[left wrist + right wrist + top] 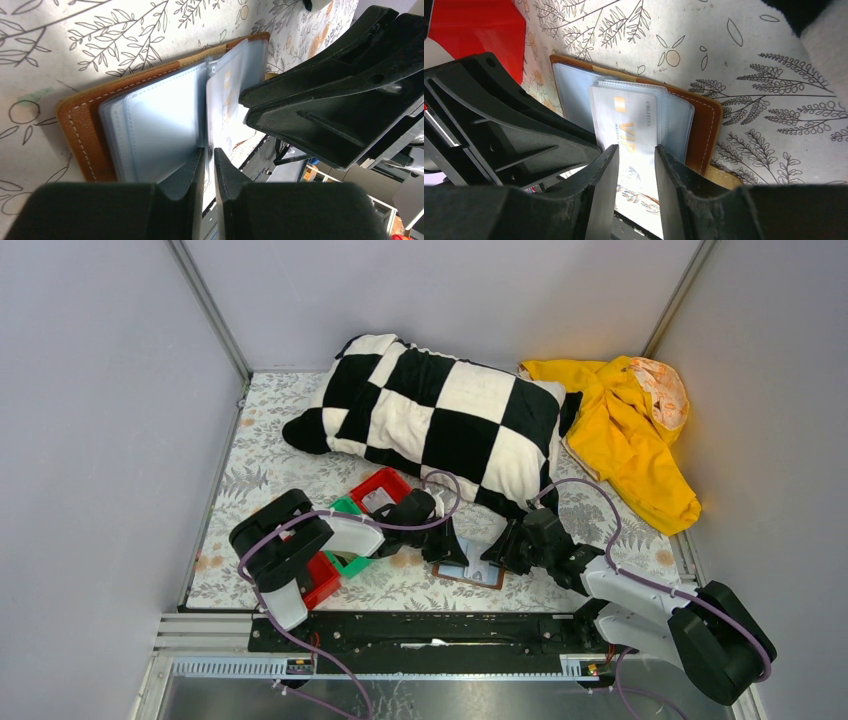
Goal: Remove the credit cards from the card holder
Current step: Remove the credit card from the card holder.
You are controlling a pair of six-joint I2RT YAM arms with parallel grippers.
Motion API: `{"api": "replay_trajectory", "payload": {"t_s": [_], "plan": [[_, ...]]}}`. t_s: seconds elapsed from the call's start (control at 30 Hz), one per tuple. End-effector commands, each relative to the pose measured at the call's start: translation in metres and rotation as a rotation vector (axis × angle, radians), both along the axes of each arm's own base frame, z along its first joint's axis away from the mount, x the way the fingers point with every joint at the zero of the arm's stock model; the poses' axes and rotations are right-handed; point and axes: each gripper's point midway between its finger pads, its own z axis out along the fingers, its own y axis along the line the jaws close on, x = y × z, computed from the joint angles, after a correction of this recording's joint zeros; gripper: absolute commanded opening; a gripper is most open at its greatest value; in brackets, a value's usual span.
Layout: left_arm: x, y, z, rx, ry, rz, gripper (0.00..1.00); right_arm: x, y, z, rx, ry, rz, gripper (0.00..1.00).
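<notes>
On table (260, 470): card holder (485, 568) open, lengthwise left-right.

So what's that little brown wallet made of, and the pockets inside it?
The card holder looks like leather or imitation: grained tan cover, pale stitching along the edge. Its inner sleeves seem thin plastic, translucent and glossy, a card showing through.

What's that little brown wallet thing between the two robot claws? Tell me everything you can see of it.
The small brown leather-like card holder with pale stitching lies open and flat on the leaf-patterned tablecloth. Its pale grey-blue plastic sleeves fan out; one holds a white card with gold VIP lettering. The black left gripper and right gripper hover right over it, the left's fingers nearly closed, the right's partly open; contact is unclear.
</notes>
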Motion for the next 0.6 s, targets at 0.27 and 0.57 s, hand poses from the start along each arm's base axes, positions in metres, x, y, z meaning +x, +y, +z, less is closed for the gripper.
{"api": "replay_trajectory", "payload": {"t_s": [0.27, 0.57], "plan": [[0.010, 0.001, 0.011, -0.014, -0.055, 0.024, 0.00, -0.025, -0.036, -0.039, -0.186, 0.121, -0.023, 0.41], [0.017, 0.011, 0.027, 0.045, -0.130, 0.030, 0.00, -0.029, -0.040, -0.046, -0.211, 0.147, -0.025, 0.40]]}}
